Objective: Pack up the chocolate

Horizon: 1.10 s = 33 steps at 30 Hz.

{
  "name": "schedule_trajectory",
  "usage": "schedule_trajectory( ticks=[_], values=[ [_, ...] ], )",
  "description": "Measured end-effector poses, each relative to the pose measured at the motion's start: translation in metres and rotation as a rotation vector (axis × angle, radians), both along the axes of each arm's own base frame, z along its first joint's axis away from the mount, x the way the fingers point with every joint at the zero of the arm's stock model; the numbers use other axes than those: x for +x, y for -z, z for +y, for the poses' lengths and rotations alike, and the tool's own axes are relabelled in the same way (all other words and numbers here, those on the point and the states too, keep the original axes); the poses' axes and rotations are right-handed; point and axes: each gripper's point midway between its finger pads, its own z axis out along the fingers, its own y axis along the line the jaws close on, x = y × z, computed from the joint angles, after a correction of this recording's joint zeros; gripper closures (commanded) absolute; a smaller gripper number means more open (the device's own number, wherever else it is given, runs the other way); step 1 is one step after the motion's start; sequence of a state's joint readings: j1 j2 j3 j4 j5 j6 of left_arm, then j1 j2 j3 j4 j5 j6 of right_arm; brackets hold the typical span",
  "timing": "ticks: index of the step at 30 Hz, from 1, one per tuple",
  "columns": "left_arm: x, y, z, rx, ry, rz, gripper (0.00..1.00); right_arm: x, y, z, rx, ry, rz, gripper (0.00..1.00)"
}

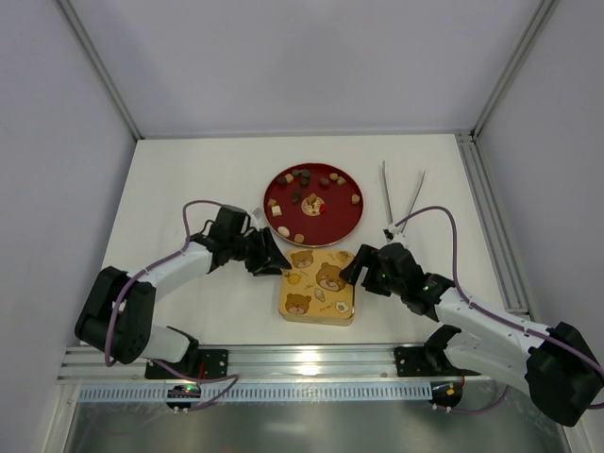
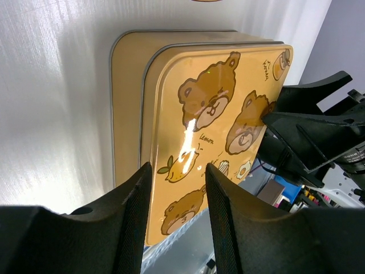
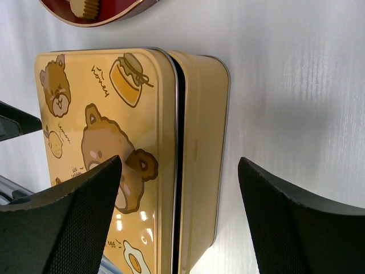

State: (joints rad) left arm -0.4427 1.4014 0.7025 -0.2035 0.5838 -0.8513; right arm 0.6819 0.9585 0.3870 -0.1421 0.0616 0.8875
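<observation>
The chocolate (image 1: 296, 195) is all on the red plate (image 1: 332, 221) at upper middle of the overhead view: small tan, dark brown and pale pieces scattered round the dish, with a round gold design near its centre. Just below the plate, toward the bottom of the frame, a square yellow tin (image 1: 318, 285) printed with cartoon bears lies flat on the white desk (image 1: 189, 179), its lid on. The left pincer (image 1: 279, 262) sits at the tin's upper left corner. In its own camera the two dark fingers stand a modest gap apart with the lid's edge showing between them, and I can't tell whether they touch it. The right pincer (image 1: 354, 269) is at the tin's upper right corner, spread wide. Its wrist view shows the tin's side wall lying in the broad gap and nothing in its grip. A pair of thin metal sticks (image 1: 387, 193) lies to the right of the plate, apart from everything else.
</observation>
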Motion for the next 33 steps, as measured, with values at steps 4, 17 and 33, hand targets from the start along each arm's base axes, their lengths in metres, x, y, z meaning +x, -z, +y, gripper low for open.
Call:
schedule_trajectory(
  ticks=[4, 17, 33],
  values=[
    [0.0, -0.001, -0.002, 0.001, 0.003, -0.005, 0.58, 0.0, 0.0, 0.0, -0.001, 0.001, -0.001, 0.18],
    [0.003, -0.007, -0.008, 0.004, 0.011, -0.015, 0.58, -0.001, -0.004, 0.005, 0.004, -0.015, -0.009, 0.23],
    [0.003, -0.007, -0.012, 0.01, 0.015, -0.011, 0.58, -0.004, -0.005, 0.012, 0.003, -0.034, -0.011, 0.27]
  ],
)
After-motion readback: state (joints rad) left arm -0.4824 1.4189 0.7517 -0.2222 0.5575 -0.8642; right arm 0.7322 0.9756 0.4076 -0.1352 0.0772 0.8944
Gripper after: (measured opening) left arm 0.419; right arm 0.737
